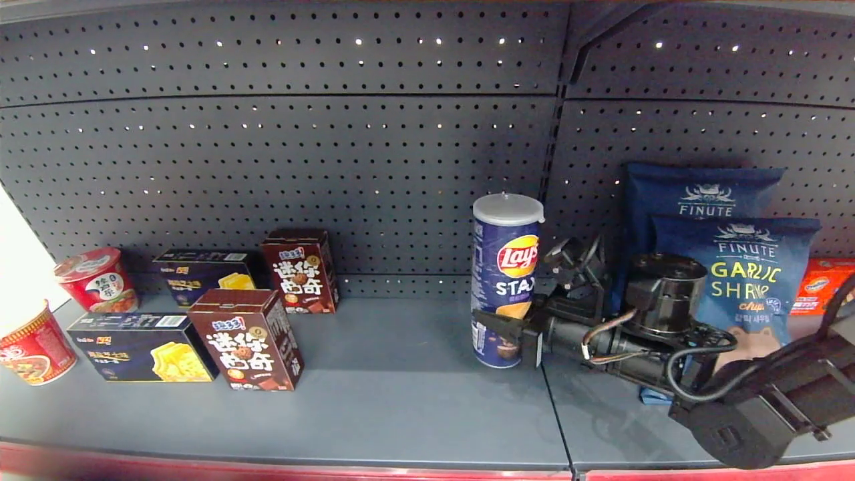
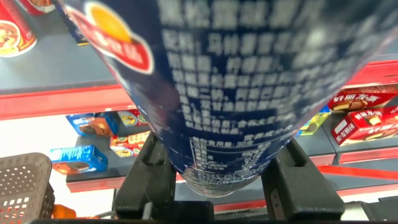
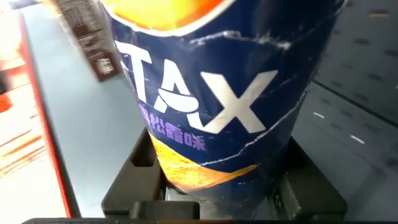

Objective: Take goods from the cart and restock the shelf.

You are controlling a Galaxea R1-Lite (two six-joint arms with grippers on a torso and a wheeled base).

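A tall blue chip can [image 1: 506,280] with a clear lid stands upright on the grey shelf [image 1: 401,401], right of centre. My right gripper [image 1: 504,331] comes in from the right and is shut on the can's lower part. In the right wrist view the can [image 3: 211,93] sits between the black fingers [image 3: 134,168] of that gripper [image 3: 217,180]. In the left wrist view a second blue chip can [image 2: 217,81] is clamped in my left gripper [image 2: 214,180], away from this shelf, with lower shelves of goods behind it.
On the shelf's left stand two brown boxes [image 1: 250,337], two dark boxes [image 1: 143,347] and two red cup noodles [image 1: 97,279]. Blue snack bags [image 1: 741,267] lean on the pegboard behind my right arm. A grey basket [image 2: 25,183] shows in the left wrist view.
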